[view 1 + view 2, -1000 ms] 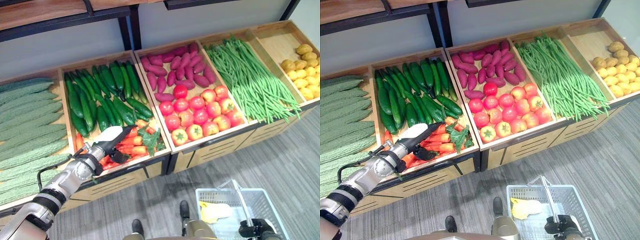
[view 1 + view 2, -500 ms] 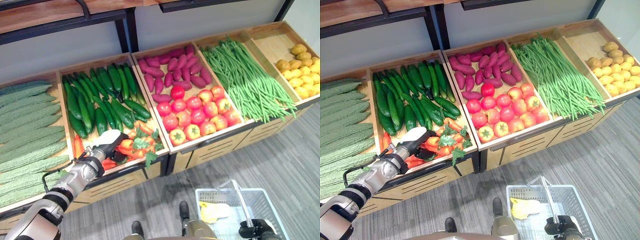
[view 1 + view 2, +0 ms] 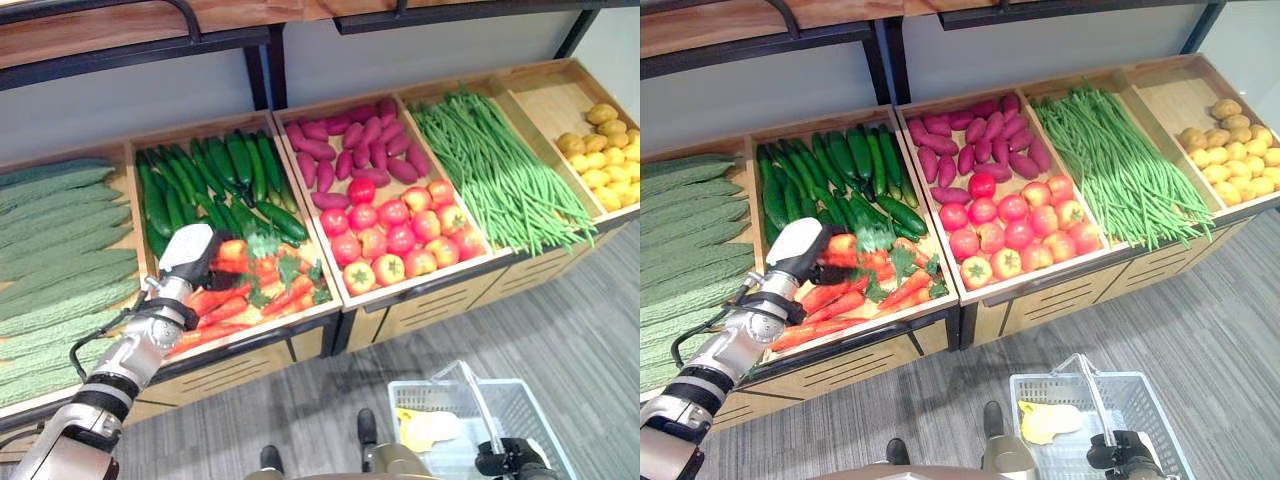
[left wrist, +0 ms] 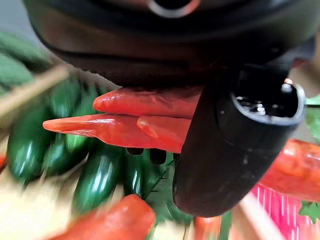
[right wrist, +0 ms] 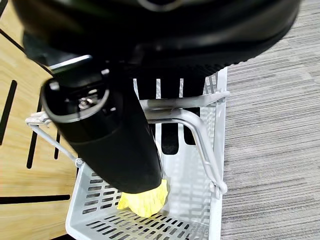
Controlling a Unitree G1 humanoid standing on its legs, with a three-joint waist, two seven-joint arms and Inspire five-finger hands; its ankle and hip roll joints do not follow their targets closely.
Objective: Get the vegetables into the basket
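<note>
The left hand (image 3: 188, 252) sits over the crate of carrots, its fingers and thumb curled round a few carrots (image 4: 145, 117); the wrist view shows the orange roots clamped between the thumb (image 4: 235, 145) and the dark palm (their pointed tips stick out past the grip). Around the hand lie the rest of the carrots (image 3: 255, 295) with green leafy tops among them, filling the near half of the crate (image 3: 262, 335). The far half of that same crate holds dark green cucumbers (image 3: 215, 180). To the robot's left is a bin of pale green bitter gourds (image 3: 55, 250). On the other side comes a crate with purple sweet potatoes (image 3: 355, 150) at the back and red tomatoes (image 3: 395, 235) in front, then a crate of long green beans (image 3: 500, 170), then one with yellow potatoes (image 3: 600, 150) at its far right.

The right hand (image 5: 112, 145) is down low, fingers wrapped round the metal handle (image 5: 192, 125) of the white basket (image 3: 1145, 400), which hangs above the grey carpet (image 3: 560, 310). A yellow item (image 3: 1048, 420) lies inside the basket, well apart from the carrot crate
</note>
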